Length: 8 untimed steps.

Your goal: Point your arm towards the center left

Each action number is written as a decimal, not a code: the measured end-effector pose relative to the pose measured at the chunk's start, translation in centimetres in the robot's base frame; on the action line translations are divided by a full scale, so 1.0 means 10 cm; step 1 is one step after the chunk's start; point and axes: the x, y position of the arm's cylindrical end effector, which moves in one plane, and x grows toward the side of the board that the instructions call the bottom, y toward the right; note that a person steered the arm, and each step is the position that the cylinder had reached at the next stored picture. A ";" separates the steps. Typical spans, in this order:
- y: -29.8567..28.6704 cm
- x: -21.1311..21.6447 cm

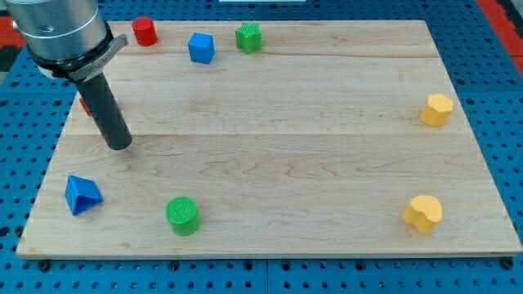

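My tip (119,145) rests on the wooden board (278,155) at its centre left, the dark rod slanting up to the arm at the view's top left. A red block (84,104) is mostly hidden behind the rod, just above and left of the tip. A blue triangular block (82,195) lies below-left of the tip. A green cylinder (182,216) lies below-right of it. A red cylinder (145,31), a blue cube (201,47) and a green star-like block (248,37) sit along the top edge.
Two yellow blocks sit at the view's right: one (436,109) at mid-height and one (423,214) near the bottom. The board lies on a blue perforated table (498,73).
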 end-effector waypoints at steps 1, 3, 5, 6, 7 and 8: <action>-0.08 0.00; -0.26 0.00; -0.43 0.00; -0.51 0.00; -0.59 0.00; -0.66 0.00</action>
